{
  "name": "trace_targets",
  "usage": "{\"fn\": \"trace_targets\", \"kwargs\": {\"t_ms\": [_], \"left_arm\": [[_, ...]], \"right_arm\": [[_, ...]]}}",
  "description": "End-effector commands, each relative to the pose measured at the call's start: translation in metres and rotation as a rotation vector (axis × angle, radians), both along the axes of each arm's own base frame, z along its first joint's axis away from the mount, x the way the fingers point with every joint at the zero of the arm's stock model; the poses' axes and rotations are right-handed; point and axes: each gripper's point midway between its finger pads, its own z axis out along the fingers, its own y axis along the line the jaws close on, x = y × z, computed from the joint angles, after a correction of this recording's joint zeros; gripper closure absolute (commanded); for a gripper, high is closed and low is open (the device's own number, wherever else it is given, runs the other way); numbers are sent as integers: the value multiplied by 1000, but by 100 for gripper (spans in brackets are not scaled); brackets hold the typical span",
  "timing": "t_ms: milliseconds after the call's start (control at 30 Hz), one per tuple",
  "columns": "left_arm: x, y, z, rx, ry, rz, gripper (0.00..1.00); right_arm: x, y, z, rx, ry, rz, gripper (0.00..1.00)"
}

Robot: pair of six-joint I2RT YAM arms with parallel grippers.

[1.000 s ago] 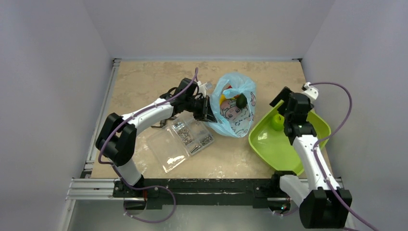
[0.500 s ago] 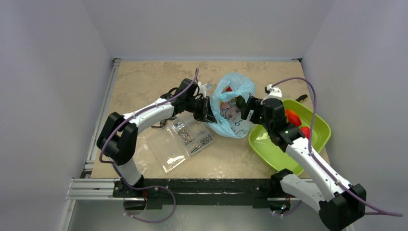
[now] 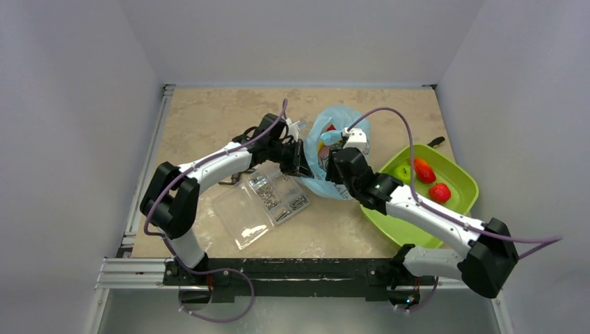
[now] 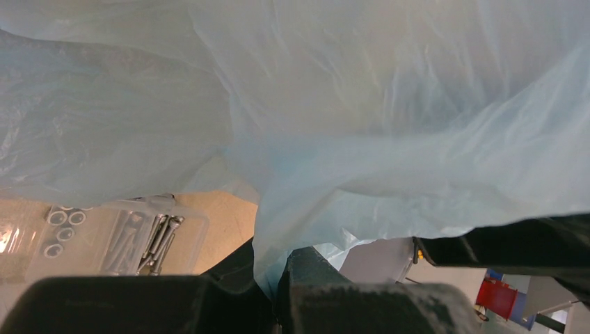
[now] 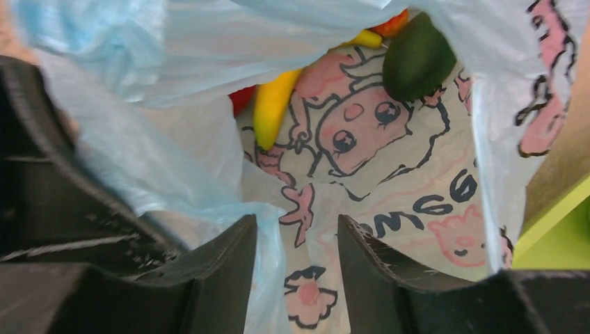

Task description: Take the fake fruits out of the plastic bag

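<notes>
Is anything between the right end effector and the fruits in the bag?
Partly: a fold of the thin light-blue printed plastic bag covers the curved yellow toy banana's far end; the dark green oval toy fruit lies uncovered ahead of the right end effector.

Left arm (image 3: 216,163) was stretched forward and rightward, left gripper (image 3: 300,158) jaws pinched tight on the plastic bag (image 3: 348,122). Right arm (image 3: 424,212) angled way over leftward, right gripper (image 5: 297,229) jaws partly apart.
</notes>
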Motion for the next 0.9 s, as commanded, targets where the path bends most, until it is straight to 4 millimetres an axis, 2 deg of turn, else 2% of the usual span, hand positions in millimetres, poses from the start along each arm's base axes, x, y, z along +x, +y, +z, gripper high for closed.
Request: {"fn": "trace_targets", "kwargs": {"t_ms": [0, 133, 233, 267, 400, 667, 867], "left_arm": [[6, -4, 8, -13, -37, -2, 100], [5, -4, 8, -9, -33, 5, 100], [3, -3, 7, 4, -23, 16, 100], [4, -3, 6, 12, -24, 22, 100], [2, -2, 3, 31, -21, 28, 100], [1, -4, -1, 41, -19, 23, 100], [-1, -1, -11, 78, -17, 38, 100]], "right_arm": [[28, -1, -1, 42, -65, -150, 61], [52, -1, -21, -14, -36, -238, 65], [76, -5, -41, -18, 22, -309, 64], [83, -7, -41, -13, 19, -329, 64], [109, -16, -61, -32, 36, -403, 63], [141, -23, -79, -42, 41, -494, 60], [159, -38, -80, -58, 20, -542, 54]]}}
